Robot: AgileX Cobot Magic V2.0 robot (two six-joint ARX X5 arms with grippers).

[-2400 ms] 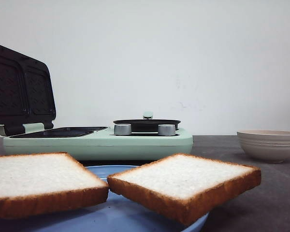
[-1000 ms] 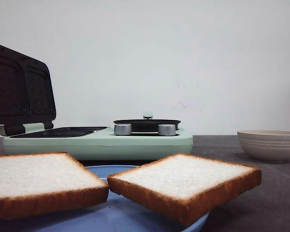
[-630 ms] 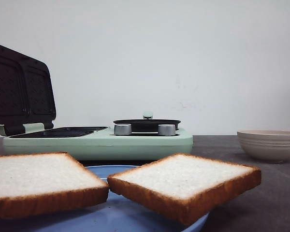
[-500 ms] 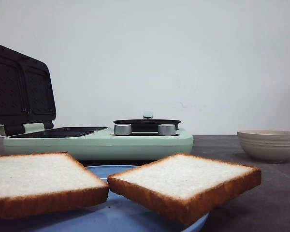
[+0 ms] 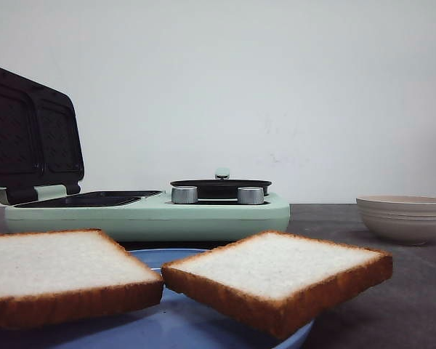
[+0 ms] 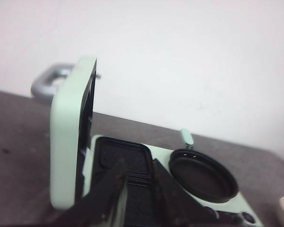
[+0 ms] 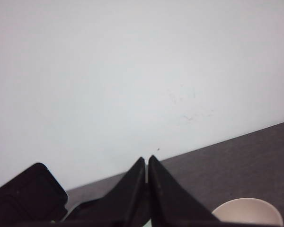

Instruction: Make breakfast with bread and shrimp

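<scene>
Two slices of bread lie on a blue plate at the very front: one at the left, one at the right tilted over the plate's rim. No shrimp shows in any view. Neither gripper appears in the front view. In the left wrist view my left gripper hangs open above the black grill plate of the green breakfast maker, nothing between its fingers. My right gripper is shut, its tips pressed together and empty, facing the white wall.
The mint-green breakfast maker stands behind the plate, its black-lined lid raised at the left and a round black pan on its right half. A beige ribbed bowl sits at the right, its rim below the right gripper.
</scene>
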